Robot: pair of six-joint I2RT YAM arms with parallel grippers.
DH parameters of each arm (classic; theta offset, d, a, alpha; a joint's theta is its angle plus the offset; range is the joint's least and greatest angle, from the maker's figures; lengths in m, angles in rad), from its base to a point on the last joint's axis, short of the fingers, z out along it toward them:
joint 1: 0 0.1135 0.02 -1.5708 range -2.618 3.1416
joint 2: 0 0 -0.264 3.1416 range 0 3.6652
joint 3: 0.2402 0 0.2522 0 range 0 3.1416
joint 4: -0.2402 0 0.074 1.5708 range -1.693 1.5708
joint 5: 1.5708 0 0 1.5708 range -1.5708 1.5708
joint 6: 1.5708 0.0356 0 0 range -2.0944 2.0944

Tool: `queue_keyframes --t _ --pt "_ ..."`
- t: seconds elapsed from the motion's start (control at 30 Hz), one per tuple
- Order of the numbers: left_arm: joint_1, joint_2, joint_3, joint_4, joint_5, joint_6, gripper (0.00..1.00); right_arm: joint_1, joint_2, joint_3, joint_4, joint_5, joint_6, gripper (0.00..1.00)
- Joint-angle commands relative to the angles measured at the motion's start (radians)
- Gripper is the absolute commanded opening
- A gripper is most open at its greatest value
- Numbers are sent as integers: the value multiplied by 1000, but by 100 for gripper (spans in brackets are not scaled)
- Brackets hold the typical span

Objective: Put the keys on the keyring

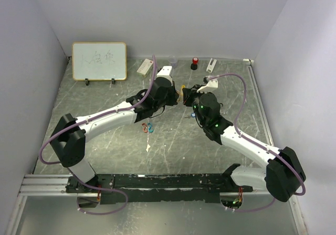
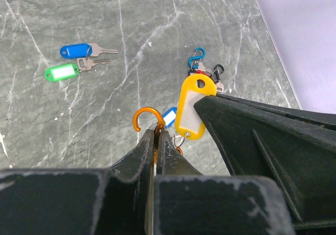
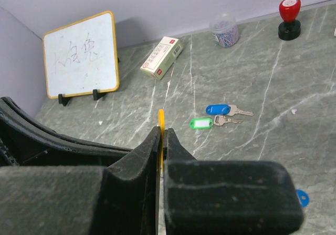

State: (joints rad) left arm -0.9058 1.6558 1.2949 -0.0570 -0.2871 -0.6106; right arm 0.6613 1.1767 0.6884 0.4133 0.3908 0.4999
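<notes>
My left gripper is shut on the orange carabiner-style keyring, whose open hook sticks up above the fingertips. Just to its right hangs a key's yellow tag with a small metal ring below it; its key is hidden. My right gripper is shut on that yellow tag, seen edge-on. In the top view the two grippers meet mid-table. A blue-tagged key and a green-tagged key lie side by side on the table.
A whiteboard stands at the back left, with a small box, a jar of clips and a red stamp along the back. Loose coloured carabiners lie on the table; more small clips lie by the left arm.
</notes>
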Motion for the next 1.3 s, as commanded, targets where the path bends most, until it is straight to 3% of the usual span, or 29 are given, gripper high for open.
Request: queue_keyframes --t 0.0,1.27 --pt "1 -4 14 31 19 -3 7 4 1 26 25 25 -12 0" --pt "-12 22 34 40 16 -3 7 4 12 26 35 8 -14 0"
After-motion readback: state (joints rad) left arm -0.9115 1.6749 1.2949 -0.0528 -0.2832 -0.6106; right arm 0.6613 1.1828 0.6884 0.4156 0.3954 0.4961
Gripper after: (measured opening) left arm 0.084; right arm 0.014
